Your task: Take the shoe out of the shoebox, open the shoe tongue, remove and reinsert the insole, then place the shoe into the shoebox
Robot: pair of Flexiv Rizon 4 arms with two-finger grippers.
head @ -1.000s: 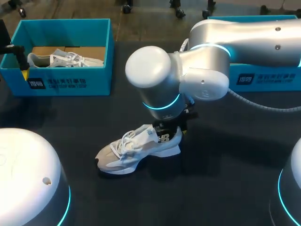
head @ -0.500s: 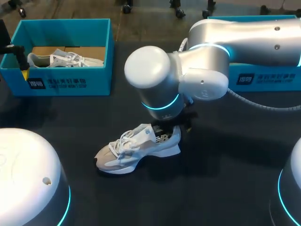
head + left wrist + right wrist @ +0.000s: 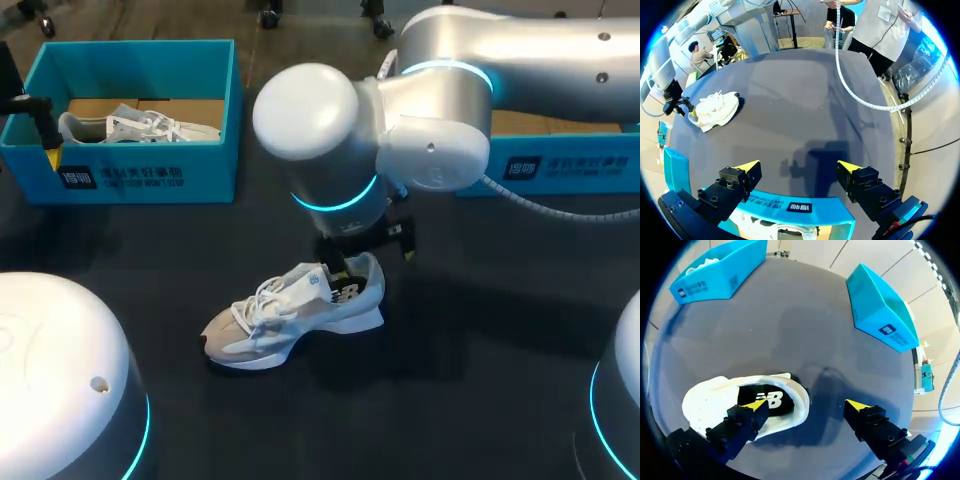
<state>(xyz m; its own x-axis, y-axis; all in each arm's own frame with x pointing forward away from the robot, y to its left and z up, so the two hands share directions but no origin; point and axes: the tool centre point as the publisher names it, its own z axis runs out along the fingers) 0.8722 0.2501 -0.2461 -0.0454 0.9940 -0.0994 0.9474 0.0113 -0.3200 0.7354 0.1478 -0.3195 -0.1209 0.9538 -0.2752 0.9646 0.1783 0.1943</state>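
Since a second ago the right arm (image 3: 440,130) has lifted up and back from the heel of the shoe (image 3: 295,315). Its claw had been down at the shoe's opening, and now the heel collar and the dark insole (image 3: 347,294) inside show uncovered in the head view. The shoe has barely shifted. It lies on its sole on the black table (image 3: 480,330), toe toward the left arm's side and heel under the right wrist.

The right claw (image 3: 807,405) stands wide apart and holds nothing. One yellow tip hangs over the shoe's opening, above the dark insole with its white print, and the other over bare table just beside the heel. The near fingertip seems to sit a little above the shoe rather than on it, though the wrist view does not settle that.

The left claw (image 3: 798,166) is also spread wide and empty. It hovers at the wall of the blue shoebox (image 3: 150,170) at the far left of the table, well apart from the shoe. A second pale shoe (image 3: 140,125) lies inside that box. Another blue shoebox (image 3: 560,165) sits at the far right, partly behind the right arm.
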